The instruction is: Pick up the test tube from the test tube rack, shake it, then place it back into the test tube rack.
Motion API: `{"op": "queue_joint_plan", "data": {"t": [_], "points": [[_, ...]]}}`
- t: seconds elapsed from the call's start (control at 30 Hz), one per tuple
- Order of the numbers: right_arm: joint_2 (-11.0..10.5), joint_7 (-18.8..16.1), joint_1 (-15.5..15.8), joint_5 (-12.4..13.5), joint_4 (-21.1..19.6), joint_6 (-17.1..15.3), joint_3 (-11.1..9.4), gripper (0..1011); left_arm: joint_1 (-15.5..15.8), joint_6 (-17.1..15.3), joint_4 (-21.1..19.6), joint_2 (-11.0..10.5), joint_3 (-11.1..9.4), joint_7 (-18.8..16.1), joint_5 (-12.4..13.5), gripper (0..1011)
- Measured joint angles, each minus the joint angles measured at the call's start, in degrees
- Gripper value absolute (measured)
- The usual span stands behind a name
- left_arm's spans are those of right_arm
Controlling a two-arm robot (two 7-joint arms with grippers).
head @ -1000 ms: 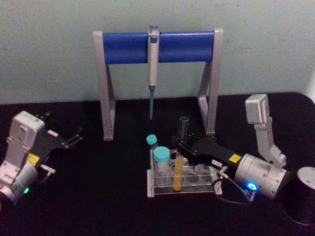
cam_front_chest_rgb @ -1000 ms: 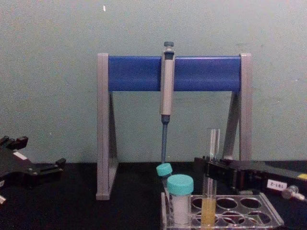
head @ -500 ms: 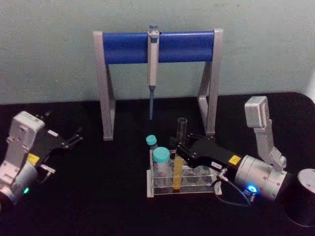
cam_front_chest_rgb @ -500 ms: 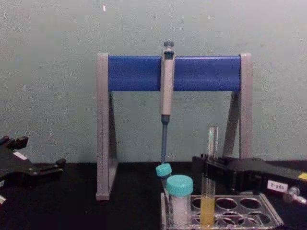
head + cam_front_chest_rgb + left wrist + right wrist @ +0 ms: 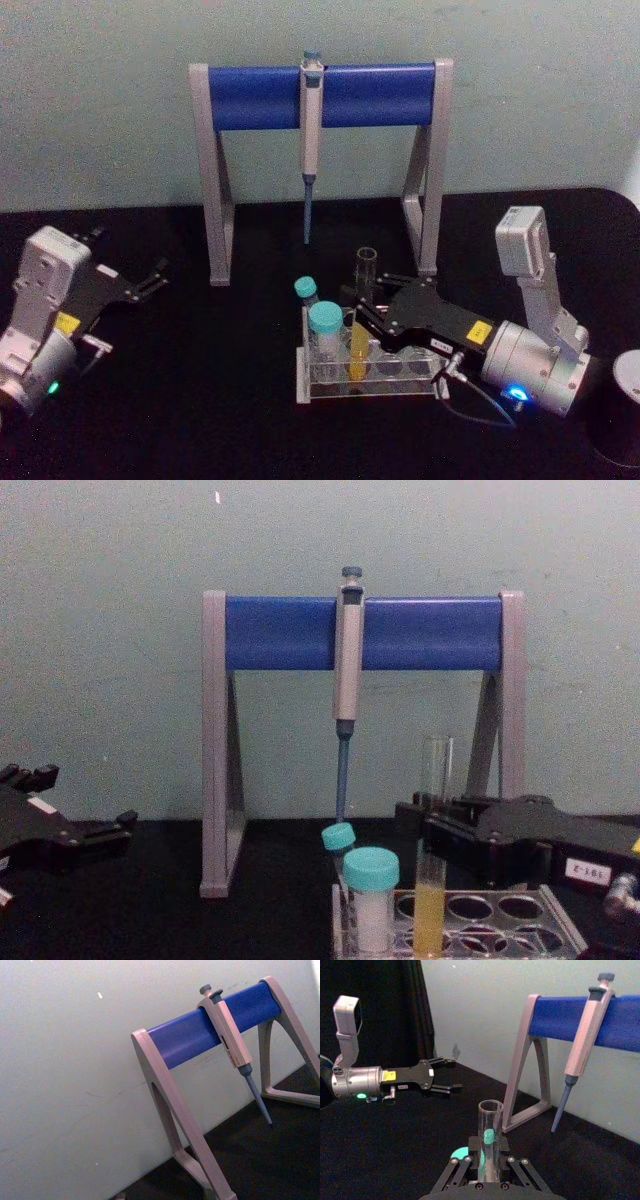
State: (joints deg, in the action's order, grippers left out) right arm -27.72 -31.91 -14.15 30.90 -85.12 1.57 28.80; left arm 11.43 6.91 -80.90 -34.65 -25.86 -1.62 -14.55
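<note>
While the tall, clear glass test tube (image 5: 431,900), uncapped and holding yellow liquid in its lower part, is being drawn up out of a hole of the low clear plastic test tube rack (image 5: 410,384) at the lower centre of the head view, it is pinched at about mid-height by the right gripper (image 5: 490,1154). The fingers are seen pressed against both sides of the glass. The left gripper (image 5: 155,277) is parked at the left edge of the head view, fingers spread, well apart from the rack.

Risks are judged as follows:

- **Spillage:** because the tube is uncapped, liquid could be thrown out if it is shaken too hard or tipped far over.
- **Rack movement:** the rack could be dragged across the black table (image 5: 200,400) if the tube is drawn out at an angle and binds in its hole.
- **Collision:** the large teal-capped white vial (image 5: 325,318), standing just beside the tube, could be knocked by the fingers.
- **Slippage:** the smooth glass could slip in the pinch.
- **Return:** if the hole is missed, the round bottom would strike the top plate.
</note>
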Motion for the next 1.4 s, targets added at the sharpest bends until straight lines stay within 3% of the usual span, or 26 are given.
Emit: {"op": "queue_joint_plan", "data": {"t": [0.4, 0.73, 0.93, 1.4], "points": [[-1.37, 1.17, 1.43, -2.45, -4.69, 0.45, -1.82, 225, 0.0, 0.0, 0.0, 0.0, 0.0, 0.0, 0.0, 1001], [-1.36, 0.21, 1.03, 0.44, -7.39, 0.29, -4.29, 225, 0.0, 0.0, 0.0, 0.0, 0.0, 0.0, 0.0, 1001], [-1.02, 0.18, -0.91, 0.78, -6.87, 0.06, -4.57, 225, 0.0, 0.0, 0.0, 0.0, 0.0, 0.0, 0.0, 1001], [1.07, 1.33, -6.01, -0.66, -1.1, -0.61, -4.21, 225, 0.0, 0.0, 0.0, 0.01, 0.0, 0.0, 0.0, 1001]]}}
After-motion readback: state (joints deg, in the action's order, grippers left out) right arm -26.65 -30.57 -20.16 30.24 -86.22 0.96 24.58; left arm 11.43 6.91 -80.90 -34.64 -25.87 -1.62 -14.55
